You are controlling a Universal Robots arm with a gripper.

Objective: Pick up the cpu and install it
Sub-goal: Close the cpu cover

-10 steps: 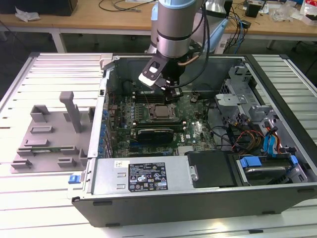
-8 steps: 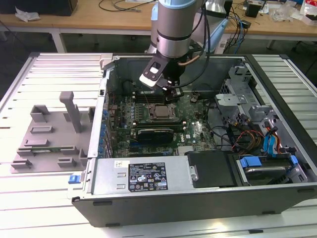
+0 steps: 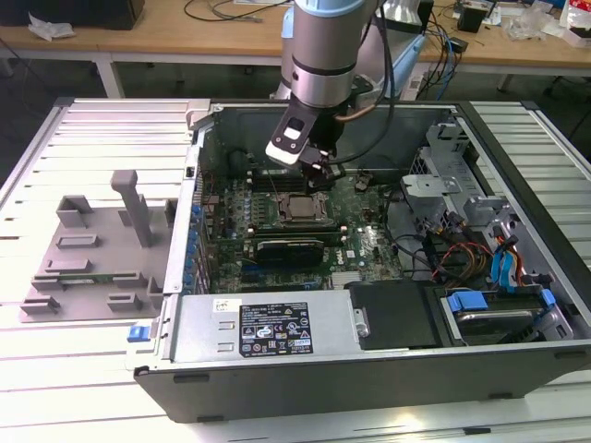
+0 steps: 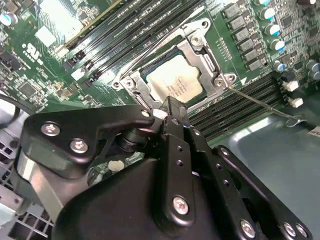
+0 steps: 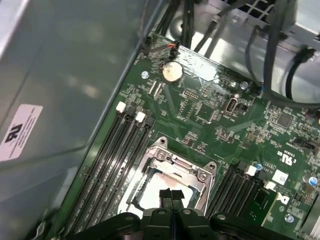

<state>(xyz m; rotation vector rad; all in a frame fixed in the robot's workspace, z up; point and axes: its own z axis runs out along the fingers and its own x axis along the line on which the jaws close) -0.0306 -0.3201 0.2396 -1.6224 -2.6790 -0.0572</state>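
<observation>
While inside metal frame (image 4: 135,87), pale square cpu (image 4: 175,80)

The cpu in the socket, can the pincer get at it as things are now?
Probably yes: the cpu lies with its top bare inside the socket frame, and the pincer hangs close above it with nothing between.

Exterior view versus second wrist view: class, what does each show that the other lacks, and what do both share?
Exterior view: the grey fixture tray beside the computer case, and the arm. Second wrist view: the socket's thin lever and blue-topped capacitors. Both: the end effector near the cpu lying in its socket, on the motherboard.
</observation>
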